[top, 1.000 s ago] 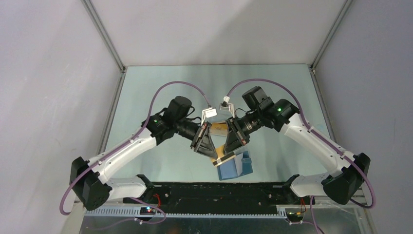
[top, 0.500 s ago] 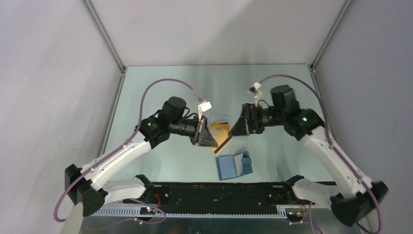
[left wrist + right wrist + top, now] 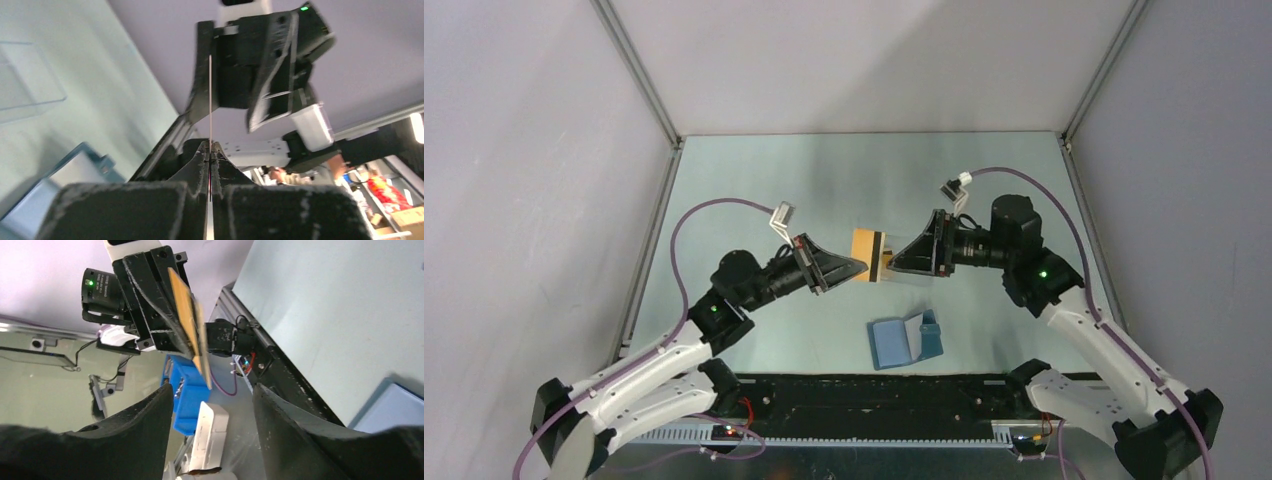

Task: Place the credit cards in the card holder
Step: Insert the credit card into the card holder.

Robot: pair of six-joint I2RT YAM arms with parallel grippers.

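An orange-gold credit card (image 3: 867, 255) with a black stripe hangs in the air above the table, pinched at one end by my left gripper (image 3: 854, 267). In the left wrist view the fingers (image 3: 200, 165) press together on the card (image 3: 210, 100), which is seen edge-on. My right gripper (image 3: 898, 264) faces the card's other end, open and apart from it. In the right wrist view its jaws stand wide with nothing between them, and the card (image 3: 186, 310) shows ahead. The blue card holder (image 3: 904, 340) lies open on the table below, nearer the bases.
A clear plastic box (image 3: 25, 80) sits on the pale green table (image 3: 754, 190). Grey enclosure walls and metal rails border the table. The black base rail (image 3: 864, 395) runs along the near edge, just below the card holder.
The right gripper let go of the card, opened and drew back to the right. The left gripper shut on the card, lifted it away from the card holder and turned it flat.
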